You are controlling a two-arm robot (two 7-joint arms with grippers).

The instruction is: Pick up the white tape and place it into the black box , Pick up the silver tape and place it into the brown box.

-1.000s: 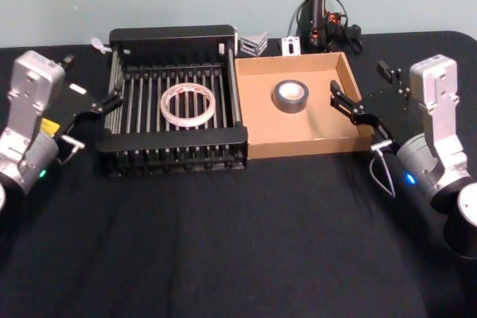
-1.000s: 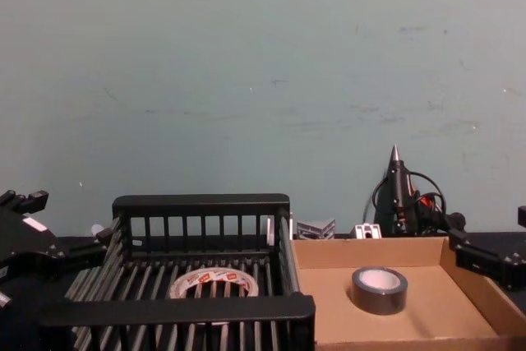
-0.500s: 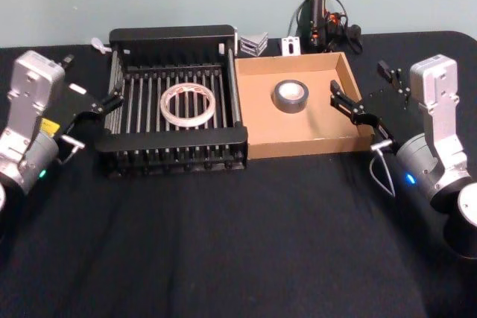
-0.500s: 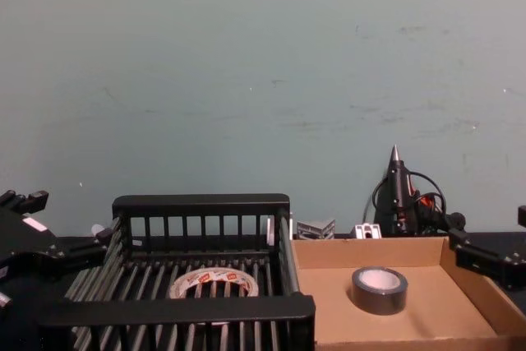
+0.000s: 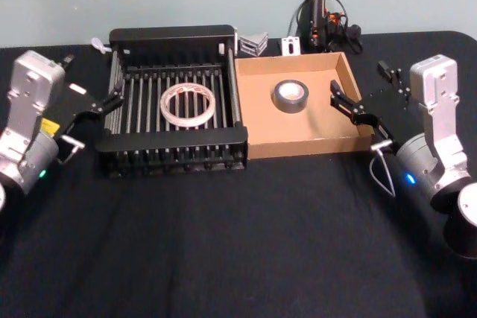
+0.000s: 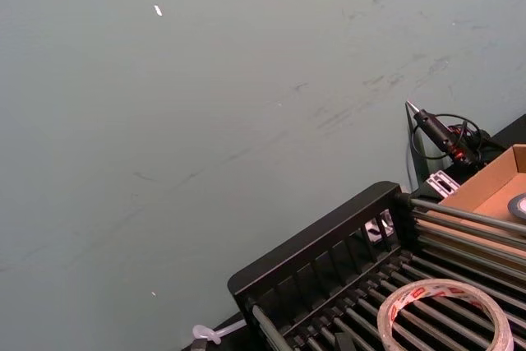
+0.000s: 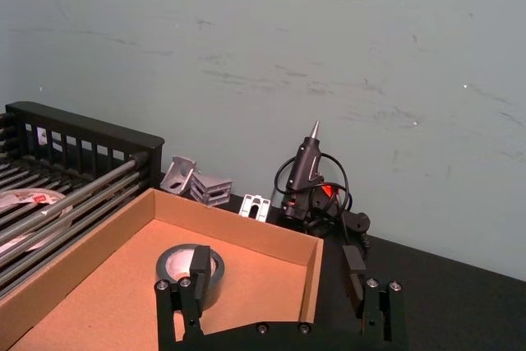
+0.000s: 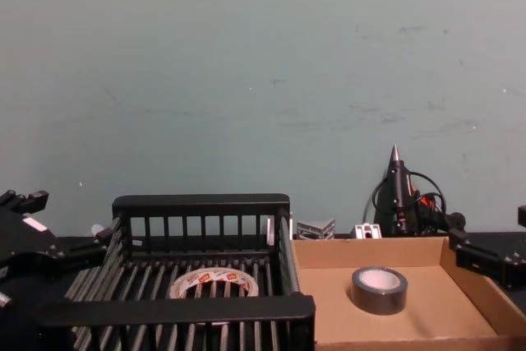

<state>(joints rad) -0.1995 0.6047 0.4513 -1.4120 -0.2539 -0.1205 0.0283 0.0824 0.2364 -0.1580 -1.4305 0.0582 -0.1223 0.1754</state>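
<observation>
Nothing moved since earlier frames | white tape (image 5: 189, 104) lay in black box (image 5: 177, 36), silver tape (image 5: 290, 95) in brown box (image 5: 298, 138) | left gripper (image 5: 93, 88) and right gripper (image 5: 363, 88) flanked your boxes, jaws apart, empty | task looked done.

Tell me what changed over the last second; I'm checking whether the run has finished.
Nothing visibly changed. The white tape lies in the black box, the silver tape in the brown box, and the left hand and right hand, both open, stay beside the boxes.
</observation>
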